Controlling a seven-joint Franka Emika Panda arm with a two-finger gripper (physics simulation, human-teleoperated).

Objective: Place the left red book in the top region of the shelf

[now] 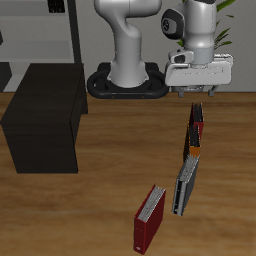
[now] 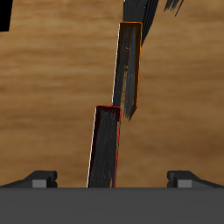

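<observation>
The left red book (image 1: 198, 121) stands on its edge on the wooden table, thin and crimson with a dark edge. My gripper (image 1: 197, 98) hangs just above its upper edge, open and empty. In the wrist view the red book (image 2: 105, 144) runs between my two fingertips (image 2: 39, 178), which stand wide apart on either side of it without touching it. The shelf (image 1: 45, 125) is a low matte black cabinet, well away from the books on the other side of the table.
An orange-black book (image 1: 190, 146) (image 2: 129, 66), a grey book (image 1: 184, 186) and a maroon book with a pale page block (image 1: 150, 218) stand in a line toward the table's front edge. A pale grey rack (image 1: 50, 30) and a plant (image 1: 218, 35) stand at the back.
</observation>
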